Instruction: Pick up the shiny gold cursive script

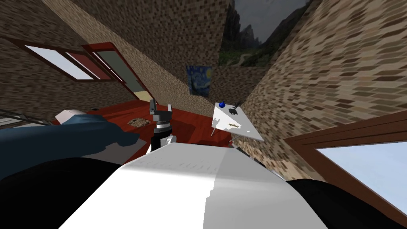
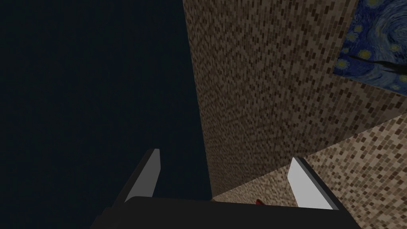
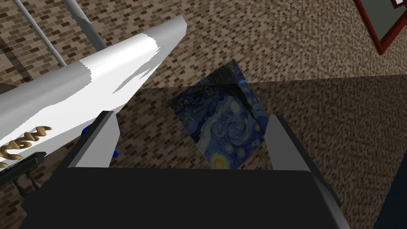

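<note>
The gold cursive script [image 1: 233, 126] lies flat on a small white table [image 1: 242, 131] against the brick wall, ahead and to my right. In the right wrist view the script [image 3: 24, 143] curls along the table top [image 3: 99, 75], off to the side of my right gripper [image 3: 190, 143], which is open and empty and well apart from it. My left gripper [image 1: 161, 106] is raised over the red floor, to the left of the table. Its fingers [image 2: 149, 175] stand open with nothing between them.
A blue round thing [image 1: 221, 104] and a small black device [image 1: 234, 110] share the table's far end. A bed with a dark blue cover [image 1: 59, 135] lies to the left. A patterned mat [image 1: 138, 122] is on the floor, and a starry painting [image 1: 198, 79] hangs ahead.
</note>
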